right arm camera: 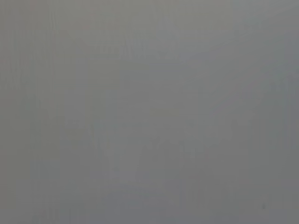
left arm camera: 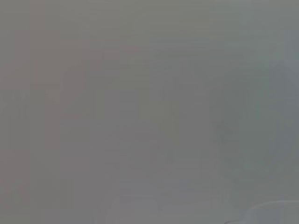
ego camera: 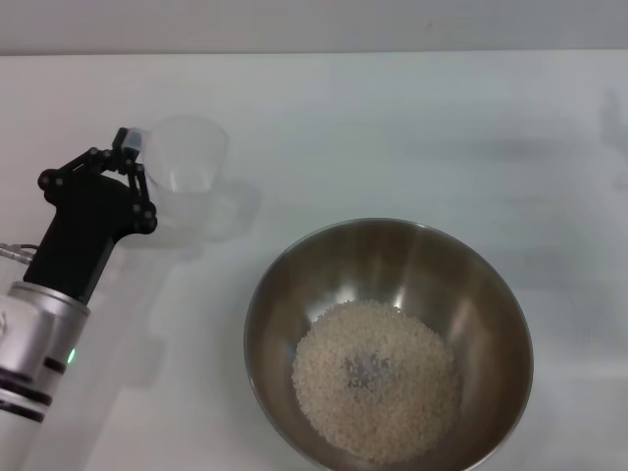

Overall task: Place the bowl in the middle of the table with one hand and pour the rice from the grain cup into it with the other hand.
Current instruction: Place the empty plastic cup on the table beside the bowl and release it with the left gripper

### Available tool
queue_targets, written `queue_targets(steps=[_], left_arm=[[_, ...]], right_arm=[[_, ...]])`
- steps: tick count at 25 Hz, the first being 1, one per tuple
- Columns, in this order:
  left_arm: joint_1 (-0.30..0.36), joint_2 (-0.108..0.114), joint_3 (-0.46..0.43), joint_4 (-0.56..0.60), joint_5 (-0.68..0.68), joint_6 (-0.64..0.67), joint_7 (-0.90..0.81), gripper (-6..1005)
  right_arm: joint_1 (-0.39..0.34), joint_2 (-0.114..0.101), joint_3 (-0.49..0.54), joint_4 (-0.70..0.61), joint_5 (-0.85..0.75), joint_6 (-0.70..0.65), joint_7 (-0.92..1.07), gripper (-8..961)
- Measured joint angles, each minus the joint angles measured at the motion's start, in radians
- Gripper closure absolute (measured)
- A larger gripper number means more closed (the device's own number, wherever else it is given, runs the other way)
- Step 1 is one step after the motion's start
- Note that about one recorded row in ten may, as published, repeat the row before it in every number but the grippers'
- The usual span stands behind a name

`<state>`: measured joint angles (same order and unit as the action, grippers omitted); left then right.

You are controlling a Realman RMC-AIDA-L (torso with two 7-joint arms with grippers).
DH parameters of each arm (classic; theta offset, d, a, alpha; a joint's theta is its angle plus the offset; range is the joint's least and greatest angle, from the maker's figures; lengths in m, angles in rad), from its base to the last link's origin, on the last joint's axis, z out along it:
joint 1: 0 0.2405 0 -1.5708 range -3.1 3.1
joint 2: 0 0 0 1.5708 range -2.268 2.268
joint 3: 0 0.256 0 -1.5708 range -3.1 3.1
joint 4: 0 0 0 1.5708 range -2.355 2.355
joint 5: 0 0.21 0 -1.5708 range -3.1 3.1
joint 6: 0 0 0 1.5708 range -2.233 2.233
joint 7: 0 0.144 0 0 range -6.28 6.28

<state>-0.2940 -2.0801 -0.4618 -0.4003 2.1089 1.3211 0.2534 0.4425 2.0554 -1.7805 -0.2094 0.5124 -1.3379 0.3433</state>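
The left tool [ego camera: 130,157] sits at the left side of the white counter [ego camera: 412,128], reaching away from the robot on its black linkage and silver arm. Its tips meet the handle of the grain cup [ego camera: 188,152], a small frosted translucent cup held in the air above the counter just beyond and to the right of the tool. The fingers look drawn close together around that handle, so the tool appears to have hold of the cup by its handle, though the pale plastic makes the exact contact hard to read. The cup looks empty; no grains show through its wall.

The bowl [ego camera: 285,285] lies well to the right of the tool and nearer the robot, apart from both the tool and the cup. It is a wide shiny steel bowl resting on the counter, its near rim cut off by the lower edge of the head view. The rice [ego camera: 378,378] fills the bottom of the bowl as a pale round heap, with a small darker, glinting patch near its middle.

The right tool is nowhere in the head view, and neither it nor its arm can be placed. The left wrist view shows only a flat grey blur with a faint pale curved edge in one corner, too vague to name. The right wrist view is likewise a plain grey field with nothing to tell.
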Motion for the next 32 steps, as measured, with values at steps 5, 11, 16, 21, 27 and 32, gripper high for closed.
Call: queue_targets(steps=[5, 11, 16, 21, 27, 32], left_arm=[[-0.014, 0.001, -0.021, 0.002, -0.051, -0.1, -0.082, 903], [-0.028, 0.002, -0.056, 0.009, -0.053, -0.195, -0.12, 890], [-0.036, 0.002, -0.061, 0.014, -0.054, -0.238, -0.121, 879], [-0.037, 0.002, -0.061, 0.023, -0.055, -0.252, -0.121, 867], [-0.037, 0.002, -0.056, 0.023, -0.055, -0.27, -0.12, 854], [-0.034, 0.002, -0.054, 0.024, -0.052, -0.274, -0.12, 843]], right_arm=[[0.006, 0.0, 0.0, -0.002, 0.0, 0.001, 0.0, 520], [0.007, 0.0, 0.001, -0.006, 0.0, 0.001, 0.0, 520], [0.007, 0.0, 0.002, -0.007, 0.0, 0.005, 0.0, 520], [0.009, 0.0, 0.002, -0.008, 0.0, 0.007, 0.0, 520], [0.014, 0.0, 0.002, -0.008, 0.0, 0.009, 0.0, 520], [0.017, 0.0, 0.002, -0.008, -0.001, 0.01, 0.0, 520]])
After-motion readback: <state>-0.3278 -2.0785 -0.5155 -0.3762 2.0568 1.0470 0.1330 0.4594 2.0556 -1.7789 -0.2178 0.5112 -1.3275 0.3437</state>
